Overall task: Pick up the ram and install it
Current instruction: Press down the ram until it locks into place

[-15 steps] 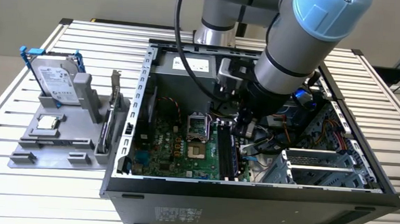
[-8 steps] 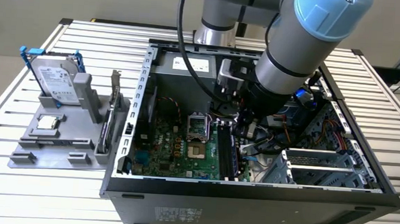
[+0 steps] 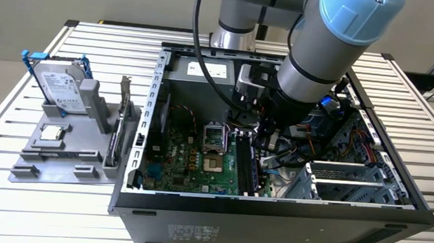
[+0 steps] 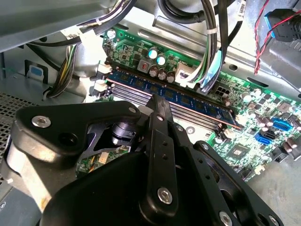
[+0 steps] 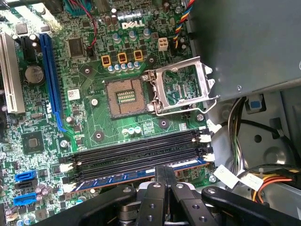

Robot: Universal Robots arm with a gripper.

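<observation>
Black linkage gripper (image 5: 164, 172) | jaws clenched together, pressed onto long dark blue-green ram stick (image 5: 127, 178) | stick seated in outermost slot of green motherboard (image 5: 94, 117) | open computer case (image 3: 272, 207)

The ram (image 5: 136, 175) is a dark blue strip with black chips, lying beside black memory slots (image 5: 136, 153) on the green motherboard (image 5: 94, 94). The end effector (image 5: 164, 197) is matte black with silver screw heads. A long blue expansion slot (image 5: 51, 75) runs beside a white one (image 5: 8, 75), and the processor socket frame (image 5: 181, 92) is bright silver. In the exterior view, the arm (image 3: 335, 44) is grey with pale blue caps, the computer case (image 3: 272, 215) black, the table (image 3: 15, 211) ribbed silver, and the holder tray (image 3: 64, 152) plain grey.
</observation>
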